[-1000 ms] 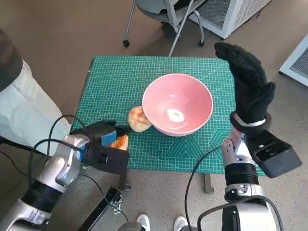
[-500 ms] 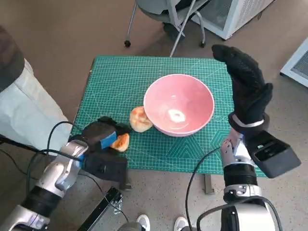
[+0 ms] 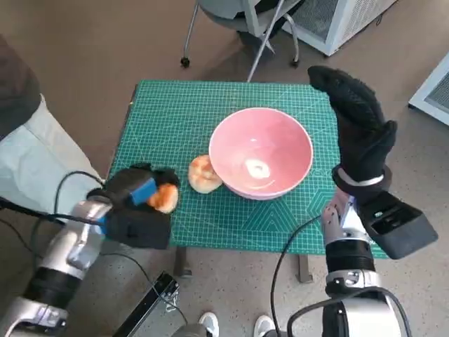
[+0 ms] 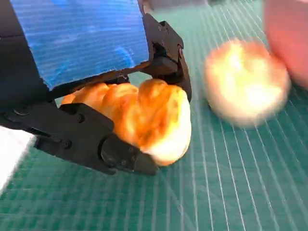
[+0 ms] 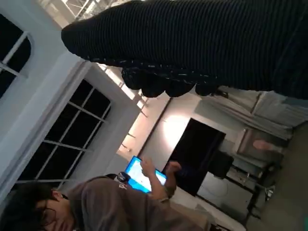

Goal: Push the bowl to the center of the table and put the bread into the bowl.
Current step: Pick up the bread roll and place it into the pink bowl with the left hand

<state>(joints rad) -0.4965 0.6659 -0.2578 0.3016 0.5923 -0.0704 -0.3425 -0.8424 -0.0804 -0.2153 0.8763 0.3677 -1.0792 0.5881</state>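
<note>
A pink bowl stands near the middle of the green cutting mat. A round bread roll lies on the mat against the bowl's left side, blurred in the left wrist view. My left hand holds a second, orange-brown piece of bread at the mat's front left, and its black fingers wrap that bread. My right hand is raised upright with fingers together and slightly curled, right of the bowl, holding nothing.
A chair's legs stand beyond the table's far edge. A person's pale trouser leg is close to the table's left side. A white unit sits at the back right. A person with a lit screen shows in the right wrist view.
My left hand has moved left and slightly up with the orange-brown bread in it. The bowl, the roll and my right hand have stayed where they were.
</note>
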